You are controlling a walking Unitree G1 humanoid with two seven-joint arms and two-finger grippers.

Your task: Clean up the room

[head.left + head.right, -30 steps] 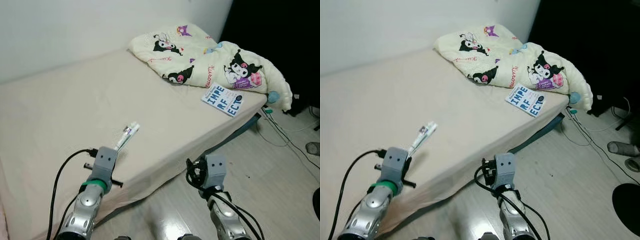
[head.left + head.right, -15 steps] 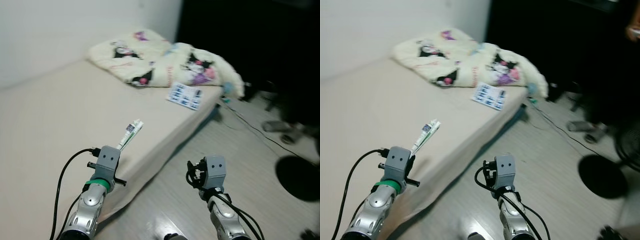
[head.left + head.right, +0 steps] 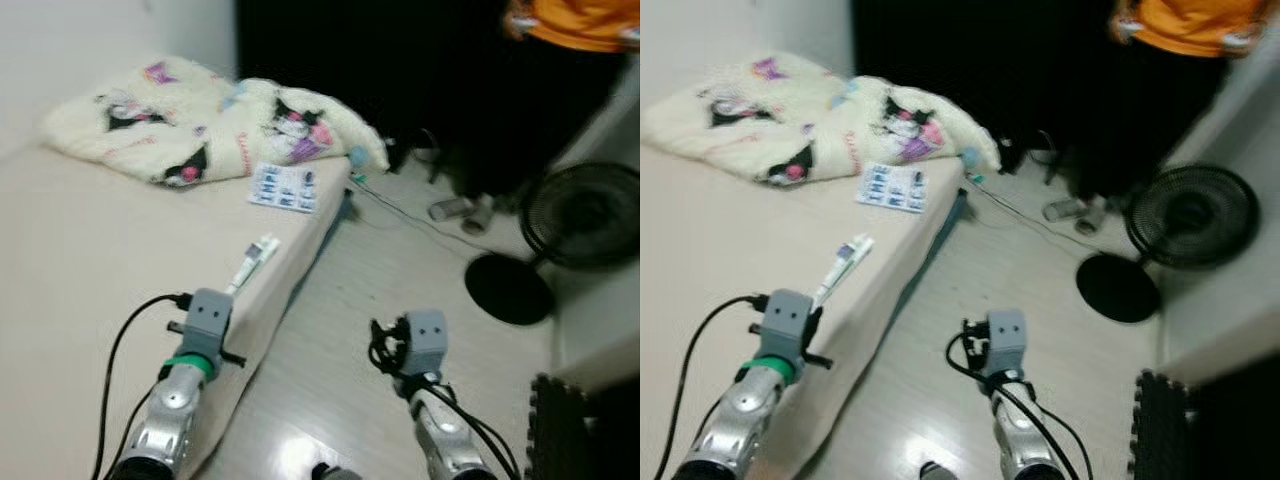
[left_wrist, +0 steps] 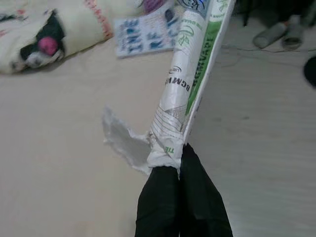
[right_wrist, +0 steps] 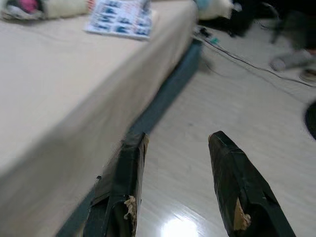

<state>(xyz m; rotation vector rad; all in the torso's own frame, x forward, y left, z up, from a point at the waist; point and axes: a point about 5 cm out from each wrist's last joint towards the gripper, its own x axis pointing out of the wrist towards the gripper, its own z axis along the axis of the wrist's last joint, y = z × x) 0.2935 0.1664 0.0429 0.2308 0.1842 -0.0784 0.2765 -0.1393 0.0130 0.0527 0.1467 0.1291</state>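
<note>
On the left, over the near edge of the bed (image 3: pixel 90 250), one rolled wrapper (image 4: pixel 190 84) is pinched at its torn end by the left end effector (image 4: pixel 180 163), whose fingers are pressed together on it. On the right, over the pale floor (image 3: pixel 400 270) beside the bed, the right end effector (image 5: pixel 177 143) is held with its two fingers spread wide and nothing between them. One cartoon-print blanket (image 3: pixel 200 125) is bunched at the far end of the bed, and one booklet (image 3: pixel 284 187) lies just beside it. One standing fan (image 3: pixel 570 225) and one person in an orange top (image 3: pixel 1185 25) are seen at the far right. Compared with a second ago, the whole view is shifted rightward, so the fan and person are newly in frame.
</note>
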